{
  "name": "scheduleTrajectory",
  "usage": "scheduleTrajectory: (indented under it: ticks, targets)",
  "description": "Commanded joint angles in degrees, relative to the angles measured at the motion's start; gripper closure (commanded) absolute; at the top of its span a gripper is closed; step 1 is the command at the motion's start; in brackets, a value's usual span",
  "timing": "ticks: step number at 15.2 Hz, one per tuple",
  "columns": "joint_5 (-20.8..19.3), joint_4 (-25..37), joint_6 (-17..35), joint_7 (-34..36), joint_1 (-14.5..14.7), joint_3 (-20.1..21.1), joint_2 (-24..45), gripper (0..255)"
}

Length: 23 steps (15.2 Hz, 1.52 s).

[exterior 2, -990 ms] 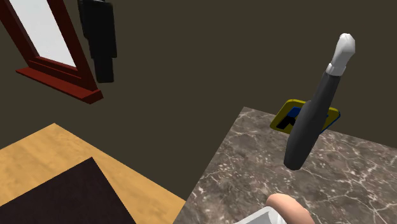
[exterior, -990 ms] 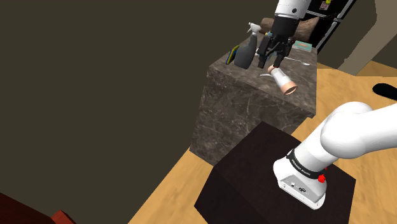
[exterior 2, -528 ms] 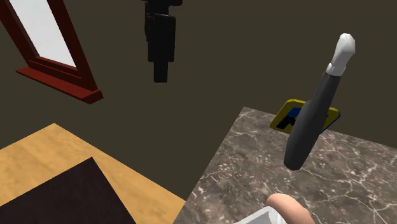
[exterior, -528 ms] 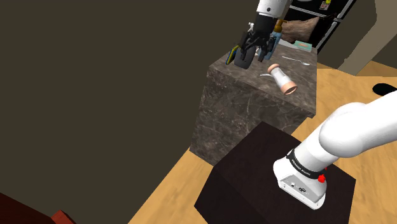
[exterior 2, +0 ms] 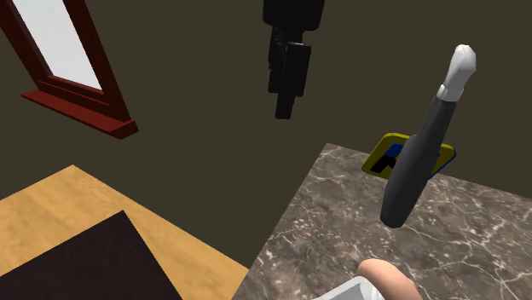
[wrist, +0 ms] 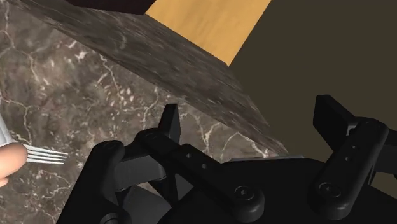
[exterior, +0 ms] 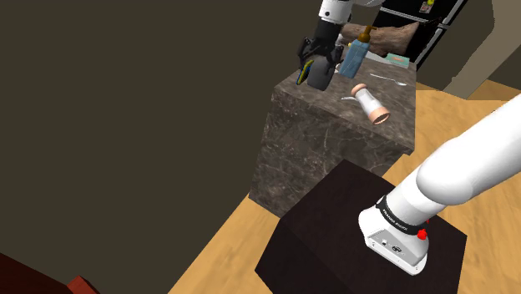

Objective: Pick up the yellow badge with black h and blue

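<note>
The yellow badge (exterior 2: 382, 155) with black and blue marks leans at the far edge of the marble counter (exterior 2: 341, 222), partly hidden behind a dark spray bottle (exterior 2: 416, 162) with a white nozzle. My black gripper (exterior 2: 284, 109) hangs in the air to the second exterior view's left of the badge, above and beyond the counter's edge. Seen from the shoulder camera, the gripper (exterior: 311, 60) is over the counter's far left corner, just above the spray bottle (exterior: 320, 77). In the wrist view the fingers (wrist: 169, 122) stand apart around nothing, so the gripper (wrist: 251, 121) is open.
A blue bottle (exterior: 354, 55) and a white roll with a pink end (exterior: 372, 103) are on the counter (exterior: 334, 134). A fork (wrist: 39, 153) lies on the marble. A red-framed window is set in the wall above the wooden floor (exterior 2: 60, 213). The dark stand (exterior: 351, 225) is below the counter.
The gripper has swung toward the shoulder view's left, from over the roll to the spray bottle's corner. From the second exterior camera it slid right, nearer the badge. It stays open.
</note>
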Motion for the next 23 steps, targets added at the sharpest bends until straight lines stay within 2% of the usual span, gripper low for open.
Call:
scheduleTrajectory:
  ticks: [1,13,21,23]
  targets:
    - [-0.3,3.3,0.9,2.2,-0.7,-0.5,3.5,0]
    - [-0.5,26.0,2.4,13.9,-5.0,-5.0,24.3,0]
    - [-0.1,22.3,7.7,13.9,-5.1,-5.0,25.9,0]
    - [-0.1,22.3,7.7,13.9,-5.1,-5.0,25.9,0]
